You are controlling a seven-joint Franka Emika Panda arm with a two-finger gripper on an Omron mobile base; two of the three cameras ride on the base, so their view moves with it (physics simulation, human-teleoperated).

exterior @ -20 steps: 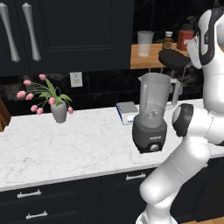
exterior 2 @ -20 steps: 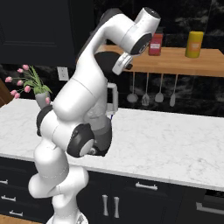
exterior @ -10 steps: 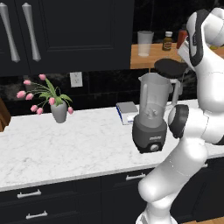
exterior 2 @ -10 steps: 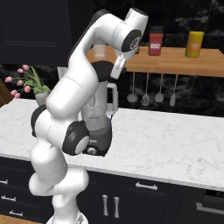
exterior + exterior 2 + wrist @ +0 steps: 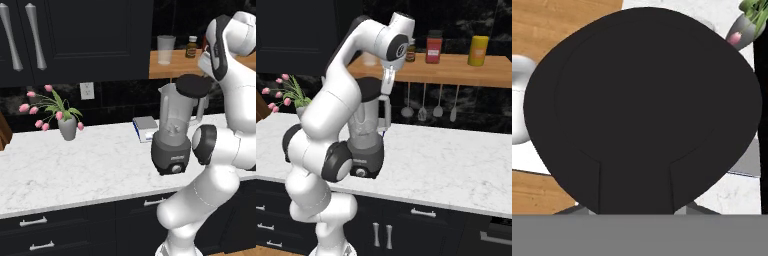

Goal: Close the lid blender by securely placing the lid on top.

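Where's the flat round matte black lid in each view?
Left base view: the flat round matte black lid is upper right, over the right side of the blender jar's rim.
Right base view: the lid shows as a dark edge left of centre, above the jar, partly behind the arm.
Hand view: the lid spans most of the picture.
Shared landmark: the dark grey blender.

You've got the lid [image 5: 194,85], a flat matte black disc, hanging roughly level above the right side of the jar's rim, its tab visible in the hand view. The blender [image 5: 172,130] stands upright on the counter [image 5: 75,170], translucent grey jar on a dark knobbed base.
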